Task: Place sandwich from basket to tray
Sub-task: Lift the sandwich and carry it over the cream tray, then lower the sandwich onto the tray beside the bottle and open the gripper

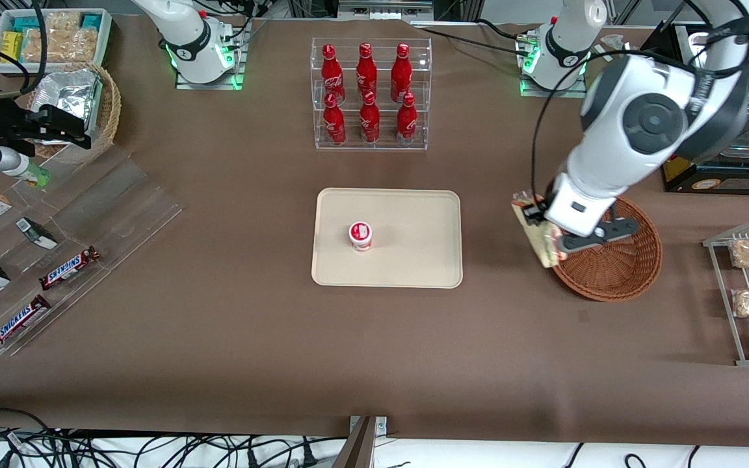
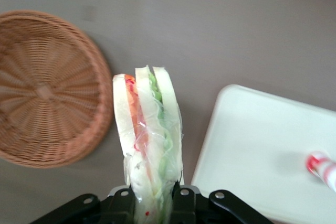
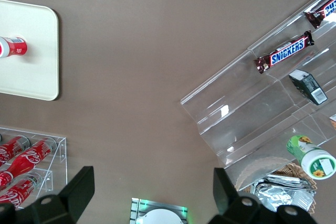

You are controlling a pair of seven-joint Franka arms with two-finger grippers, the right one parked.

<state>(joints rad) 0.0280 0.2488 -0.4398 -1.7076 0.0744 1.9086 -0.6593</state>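
One wrapped wedge sandwich [image 2: 148,135] was clamped between the fingers of the left gripper [image 1: 539,224], held clear of the table just beside the rim of the reddish-brown wicker basket [image 1: 615,270], on the side toward the cream tray [image 1: 413,208]. In the wrist view the fingers pinched one end of the wedge, the rest projecting free, with white bread slices and the red, orange and green filling edge-on. The basket looked empty. The tray held a small red-and-white cup [image 1: 361,236] near its middle, with bare surface on either side. Judged handling: light, soft and easily crushed; the clear film probably slippery, so a squeeze across the bread faces (not along the filling seams) seemed the safest hold. The free end might sag or swing, since the grip sat at one end. A set-down on bare tray away from the cup appeared advisable.
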